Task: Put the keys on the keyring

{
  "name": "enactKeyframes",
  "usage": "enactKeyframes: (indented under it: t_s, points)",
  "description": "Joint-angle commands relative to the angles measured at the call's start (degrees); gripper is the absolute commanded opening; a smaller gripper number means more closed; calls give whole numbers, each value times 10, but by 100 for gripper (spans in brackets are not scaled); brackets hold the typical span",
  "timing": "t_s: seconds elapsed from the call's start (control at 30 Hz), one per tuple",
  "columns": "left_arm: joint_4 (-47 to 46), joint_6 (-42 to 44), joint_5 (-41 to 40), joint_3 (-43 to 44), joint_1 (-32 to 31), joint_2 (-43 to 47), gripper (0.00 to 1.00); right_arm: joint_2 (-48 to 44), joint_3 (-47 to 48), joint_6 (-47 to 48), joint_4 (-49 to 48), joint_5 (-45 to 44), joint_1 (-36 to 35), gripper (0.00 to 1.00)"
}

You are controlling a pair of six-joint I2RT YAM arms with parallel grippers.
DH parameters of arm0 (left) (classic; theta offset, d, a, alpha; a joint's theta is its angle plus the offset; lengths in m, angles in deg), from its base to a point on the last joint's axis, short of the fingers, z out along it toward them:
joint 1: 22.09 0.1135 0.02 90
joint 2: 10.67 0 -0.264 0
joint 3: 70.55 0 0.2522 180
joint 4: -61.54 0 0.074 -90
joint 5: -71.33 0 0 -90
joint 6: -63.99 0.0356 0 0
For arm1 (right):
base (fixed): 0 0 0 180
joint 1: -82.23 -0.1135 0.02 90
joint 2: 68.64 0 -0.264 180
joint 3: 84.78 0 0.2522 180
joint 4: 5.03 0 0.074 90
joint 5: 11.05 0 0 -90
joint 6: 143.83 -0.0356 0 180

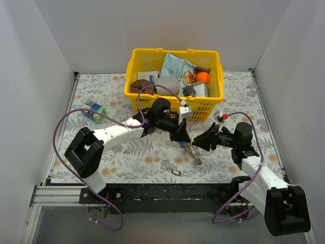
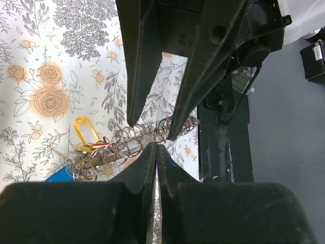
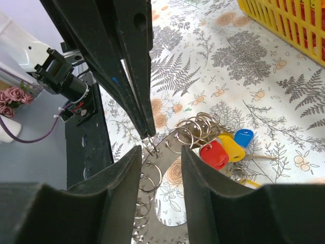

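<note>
Desk (image 1: 127,163) with a floral cover. Yellow basket (image 1: 205,110) full of items at the far side. Both arms meet mid-desk, in front of the basket.

Left gripper (image 2: 156,148): jaws fully closed, pinching the rim of the keyring (image 3: 189,129). Right gripper (image 3: 160,158): jaws about half apart and facing the left one tip to tip. They straddle the keyring rim with a gap on each side. Cannot tell if either finger touches the metal.

The keyring is at desk centre, between the two grippers. It hangs off the left jaws, with its long axis running down and toward the near desk edge in the top view. In the right wrist view it runs from bottom left up to the right, with small wire loops fringing the rim. Cannot tell if its low end rests on the desk.

Keys (image 3: 231,147) are bunched at the keyring's far end. Red head (image 3: 214,154), yellow head and blue head (image 3: 244,136) sit side by side, touching. One blade (image 3: 264,157) points right, away from the jaws.

Yellow tag (image 2: 84,127) is beside the loops in the left wrist view. A small loose metal bit (image 1: 175,172) lies on the desk near the front edge, apart from the keyring.
</note>
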Motion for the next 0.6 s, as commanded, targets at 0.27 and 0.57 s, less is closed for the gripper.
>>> enactKeyframes:
  t_s: [0.27,0.57]
  points:
    - [-20,-3,46,15,-6,30,0,32,-10,-54,-99,6,-7,3]
    - [-22,-6,34,8,-6,27,0,30,-13,-66,-120,7,-12,1]
